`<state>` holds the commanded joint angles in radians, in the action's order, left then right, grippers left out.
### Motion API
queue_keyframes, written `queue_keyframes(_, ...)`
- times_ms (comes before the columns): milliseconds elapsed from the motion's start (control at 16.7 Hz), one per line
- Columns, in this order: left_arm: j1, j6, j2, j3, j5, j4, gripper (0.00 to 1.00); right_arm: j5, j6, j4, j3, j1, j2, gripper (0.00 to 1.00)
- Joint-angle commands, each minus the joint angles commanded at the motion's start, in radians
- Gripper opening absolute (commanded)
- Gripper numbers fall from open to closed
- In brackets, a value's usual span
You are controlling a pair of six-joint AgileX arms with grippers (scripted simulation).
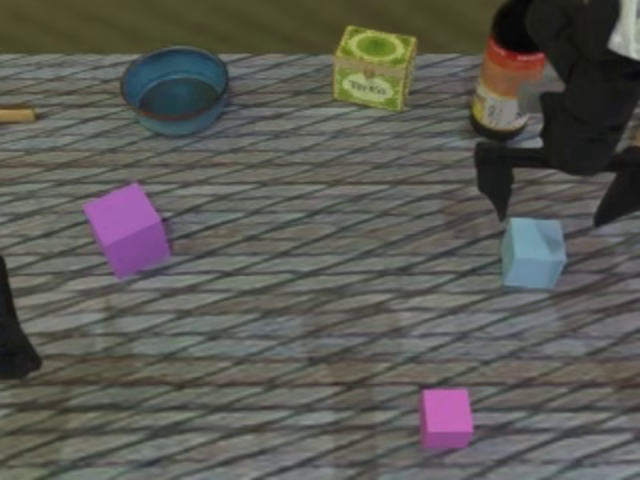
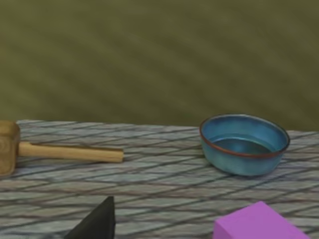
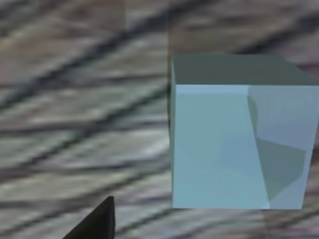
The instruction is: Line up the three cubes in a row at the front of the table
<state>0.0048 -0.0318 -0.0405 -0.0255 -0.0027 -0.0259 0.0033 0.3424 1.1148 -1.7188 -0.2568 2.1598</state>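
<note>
Right gripper (image 1: 560, 205) open above light blue cube (image 3: 224, 144).

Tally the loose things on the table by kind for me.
Matte cubes: 3 (large purple, small pink, light blue)
Blue glazed bowl: 1
Green printed tea box: 1
Dark bottle: 1
Wooden mallet: 1
Total: 7

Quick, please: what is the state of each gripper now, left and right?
Left gripper: parked at the table's left edge; state cannot be told.
Right gripper: open, empty, above the light blue cube.
</note>
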Motion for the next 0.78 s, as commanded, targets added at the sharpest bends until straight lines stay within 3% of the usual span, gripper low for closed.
queue_keyframes(480, 0.015, 0.032, 0.04, 0.026, 0.003, 0.026, 1.0, 0.0, 0.005, 0.012, -0.03, 0.0, 0.033, 1.0)
queue_keyframes(780, 0.015, 0.032, 0.04, 0.026, 0.003, 0.026, 1.0, 0.0, 0.006, -0.144, 0.059, -0.004, 0.095, 1.0)
